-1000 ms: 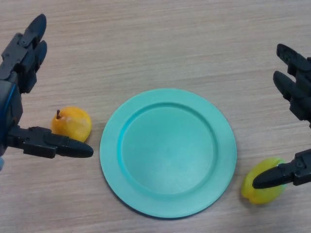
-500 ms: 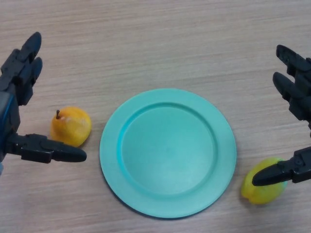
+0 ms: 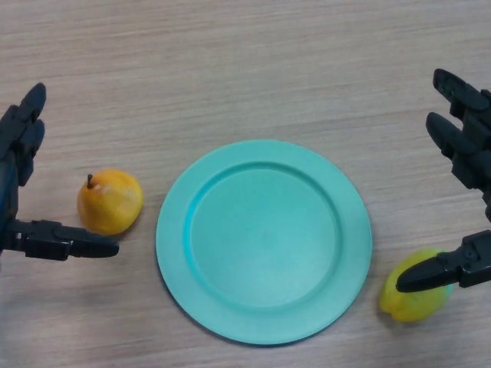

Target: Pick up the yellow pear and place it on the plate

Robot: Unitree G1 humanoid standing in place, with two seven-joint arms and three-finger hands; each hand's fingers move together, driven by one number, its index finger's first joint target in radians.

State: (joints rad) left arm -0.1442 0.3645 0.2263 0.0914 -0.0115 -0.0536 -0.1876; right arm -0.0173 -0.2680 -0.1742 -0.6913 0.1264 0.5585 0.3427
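Round teal plastic plate (image 3: 199, 192), bare, mid-table; yellow-orange pear with a short brown stem (image 3: 110, 201) on the wooden table (image 3: 245, 69) just left of it, ungrasped. Left hand (image 3: 23, 192) spread beside the pear, thumb below it; right hand (image 3: 464, 199) spread over a yellow-green fruit (image 3: 414, 303). Judgement: grasp, lift and placing all remain.
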